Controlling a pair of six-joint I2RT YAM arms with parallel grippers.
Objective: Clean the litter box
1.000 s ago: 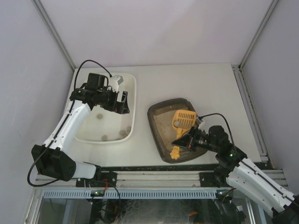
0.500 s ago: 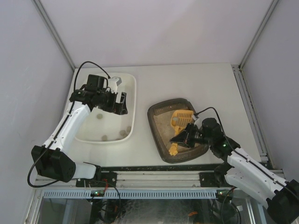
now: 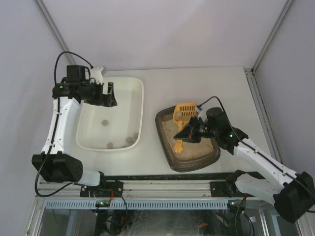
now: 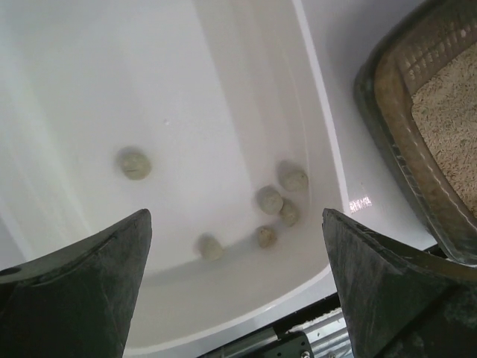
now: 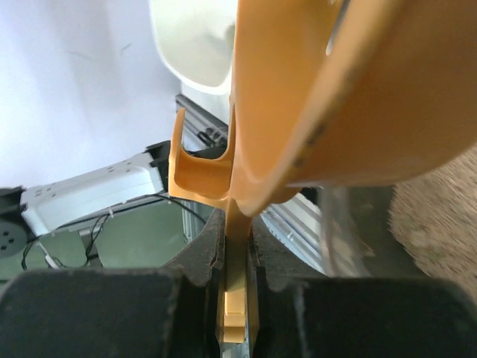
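Note:
The litter box (image 3: 166,146), a dark tray of pale sandy litter (image 5: 441,224), sits right of centre; its corner also shows in the left wrist view (image 4: 387,134). My right gripper (image 3: 190,133) (image 5: 239,250) is shut on the handle of a yellow slotted scoop (image 3: 185,111) (image 5: 298,104). The scoop is tilted, its head over the box's far rim. My left gripper (image 3: 109,94) (image 4: 235,246) hangs open and holds nothing, above the far left part of the white tub (image 3: 120,105).
Several small grey-beige clumps (image 4: 270,200) lie on the floor of the white tub (image 4: 223,89), mostly near its front right corner (image 3: 129,139). Grey walls close in the table on three sides. The rail (image 3: 162,189) with the arm bases runs along the near edge.
My left gripper rose and drew back to the tub's far left, still open. My right gripper moved up and left with the scoop, whose head went from the litter to the far rim.

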